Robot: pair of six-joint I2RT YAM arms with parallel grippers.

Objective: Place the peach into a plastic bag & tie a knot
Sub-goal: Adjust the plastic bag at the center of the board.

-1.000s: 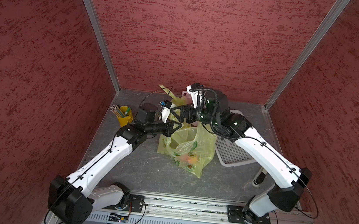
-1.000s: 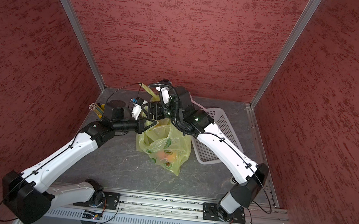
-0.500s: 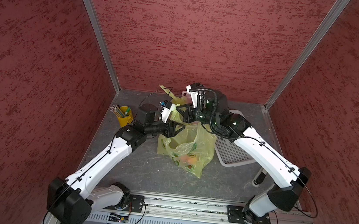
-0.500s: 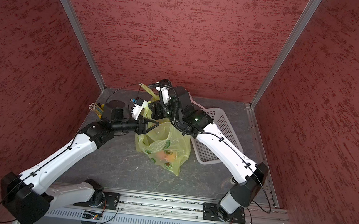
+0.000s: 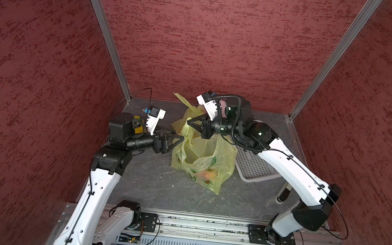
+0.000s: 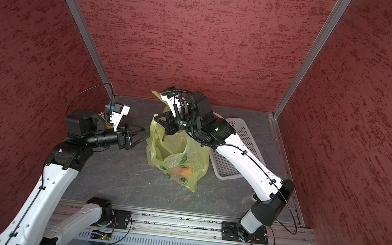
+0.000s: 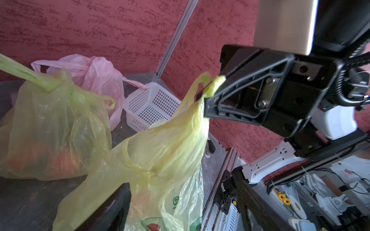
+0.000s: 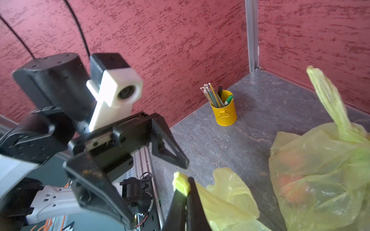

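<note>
Changing grip, top views: the handle of the translucent yellow-green plastic bag had passed from the left gripper, whose jaws now stood apart just beside the film, to the right gripper, now clamped on the handle's bunched end.
Meaning for the task: bagging looked done. This read as a regrasp within the knot-tying, leaving the left gripper free for the other handle.
Peach, top views: the round orange peach lay in the bag's bottom on the grey table, well below the right gripper, towards that arm's base.
Bag axis, top views: the long axis slanted from the pinched handle down to the resting bottom corner, and the handle pointed up into the right gripper's tips.
Left wrist view: the right gripper pinched the handle end. The film hung stretched beneath it and sagged between the left gripper's spread fingers.
Right wrist view: the left gripper gaped empty, facing the right gripper's closed tips, with the handle end poking just past them.
</note>
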